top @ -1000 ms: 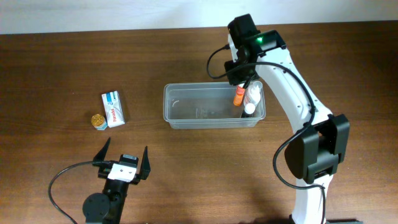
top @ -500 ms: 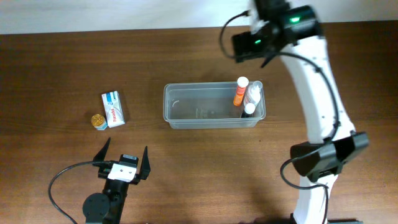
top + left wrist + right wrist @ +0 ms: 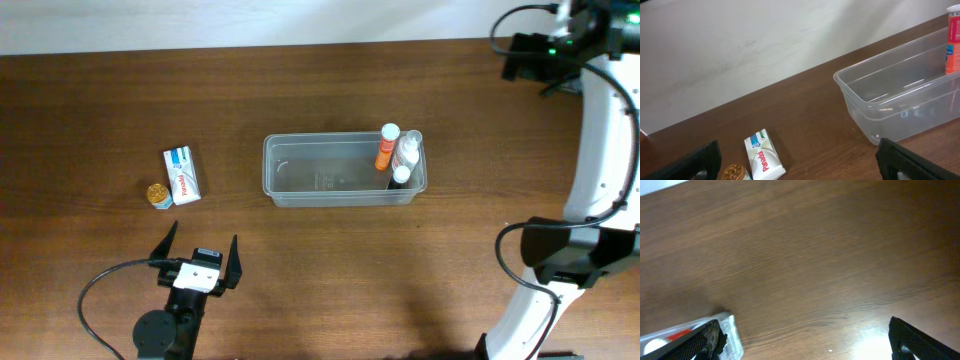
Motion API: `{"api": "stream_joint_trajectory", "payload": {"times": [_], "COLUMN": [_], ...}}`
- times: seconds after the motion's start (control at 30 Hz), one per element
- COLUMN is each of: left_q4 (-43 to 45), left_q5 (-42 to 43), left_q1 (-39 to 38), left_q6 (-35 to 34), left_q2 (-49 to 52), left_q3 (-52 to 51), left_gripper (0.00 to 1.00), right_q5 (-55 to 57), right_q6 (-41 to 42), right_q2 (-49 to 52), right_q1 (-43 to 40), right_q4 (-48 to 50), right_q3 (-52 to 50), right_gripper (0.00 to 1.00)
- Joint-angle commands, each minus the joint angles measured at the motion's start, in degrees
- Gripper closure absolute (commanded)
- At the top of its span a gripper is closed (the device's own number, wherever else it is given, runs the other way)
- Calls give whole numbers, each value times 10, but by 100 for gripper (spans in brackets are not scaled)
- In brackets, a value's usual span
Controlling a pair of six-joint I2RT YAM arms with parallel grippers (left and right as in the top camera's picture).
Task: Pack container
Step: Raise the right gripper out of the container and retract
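Note:
The clear container stands mid-table. At its right end are an orange bottle, a white bottle and a small dark one with a white cap. In the left wrist view the container lies ahead to the right, with the orange bottle at the frame edge. My left gripper rests near the front edge, open and holding nothing. My right gripper hangs high at the back right, away from the container. It is open and empty, and a container corner shows by its left finger.
A white and blue box and a small gold-lidded jar lie left of the container. In the left wrist view the box and the jar lie just ahead of my left gripper. A pale wall runs behind the table.
My right gripper has opened and left the bottles at the container's right end. It rose and swung to the back right corner. The left arm has not moved.

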Motion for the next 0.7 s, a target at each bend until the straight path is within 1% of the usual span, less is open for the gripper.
{"api": "stream_joint_trajectory", "payload": {"times": [0.0, 0.23, 0.67], "left_q4": [1, 1, 1], "left_q5": [-4, -4, -4], "left_q1": [3, 3, 3], "left_q6": [-3, -3, -3], "left_q2": [-4, -4, -4], "left_q3": [-4, -4, -4], "left_gripper": [1, 1, 1], "right_q5": [5, 5, 5], "right_q6": [3, 3, 3], "right_q2": [-14, -14, -14], "right_q1": [-30, -57, -57], "right_q4": [-2, -2, -2], "right_q3": [10, 10, 10], "right_gripper": [2, 2, 2]}}
